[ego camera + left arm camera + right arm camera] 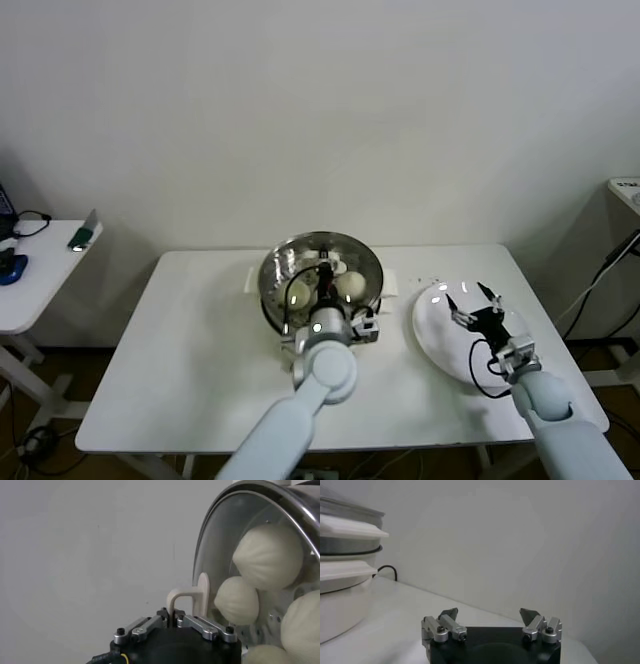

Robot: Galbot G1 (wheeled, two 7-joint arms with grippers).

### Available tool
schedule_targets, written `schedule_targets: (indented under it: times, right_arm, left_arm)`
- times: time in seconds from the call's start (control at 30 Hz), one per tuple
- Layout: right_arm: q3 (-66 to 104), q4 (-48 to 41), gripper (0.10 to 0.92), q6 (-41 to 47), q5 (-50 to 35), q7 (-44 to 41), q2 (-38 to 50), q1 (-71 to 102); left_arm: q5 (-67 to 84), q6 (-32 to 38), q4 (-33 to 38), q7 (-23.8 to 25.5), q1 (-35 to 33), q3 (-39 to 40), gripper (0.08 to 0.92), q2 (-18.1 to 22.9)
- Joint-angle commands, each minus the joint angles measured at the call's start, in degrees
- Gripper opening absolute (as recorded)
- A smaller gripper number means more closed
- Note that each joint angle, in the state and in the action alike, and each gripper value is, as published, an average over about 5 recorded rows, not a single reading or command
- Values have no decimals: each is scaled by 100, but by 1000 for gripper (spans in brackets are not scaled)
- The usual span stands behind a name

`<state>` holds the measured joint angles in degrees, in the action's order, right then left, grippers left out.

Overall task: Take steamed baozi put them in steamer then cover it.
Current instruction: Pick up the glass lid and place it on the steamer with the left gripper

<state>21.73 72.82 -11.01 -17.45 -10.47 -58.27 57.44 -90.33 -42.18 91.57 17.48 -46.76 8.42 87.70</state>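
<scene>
The left claw (pixel 173 621) grips the cover's (pixel 235 545) handle over the steamer (pixel 322 275); the right claw (pixel 477 303) stands wide open, empty.

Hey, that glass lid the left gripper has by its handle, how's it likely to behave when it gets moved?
The cover looks rigid and breakable, being clear glass. Held only at its handle by the left gripper, it may swing.

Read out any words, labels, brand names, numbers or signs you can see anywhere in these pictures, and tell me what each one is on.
No readable text in any view.
The steamer, the cover held by the left pincer, the baozi and the white plate under the right pincer carry no visible lettering.
The small items on the side table at far left are too small to read.
</scene>
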Motion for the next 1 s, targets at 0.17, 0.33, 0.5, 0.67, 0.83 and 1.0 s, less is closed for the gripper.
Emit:
schedule_targets:
  times: [0.17, 0.33, 0.5, 0.67, 0.83, 1.0]
  right_arm:
    - [48, 9, 823, 0, -6, -10, -6, 20]
    - [71, 15, 823, 36, 5, -9, -5, 28]
    - [124, 88, 823, 258, -20, 18, 7, 53]
    - [168, 214, 823, 581, 18, 17, 46, 107]
    - [231, 314, 823, 756, -5, 17, 62, 142]
    - [270, 404, 823, 865, -155, 75, 79, 177]
  left_arm:
    - [121, -54, 66, -27, -58, -39, 163, -66]
    - [178, -82, 250, -9, -90, -12, 290, -155]
    - [409, -139, 564, 4, -124, 45, 428, -326]
    - [508, -159, 897, 26, -240, 76, 575, -465]
    - [589, -156, 1244, 73, -385, 46, 722, -590]
    - [695, -157, 1622, 79, -551, 29, 812, -735]
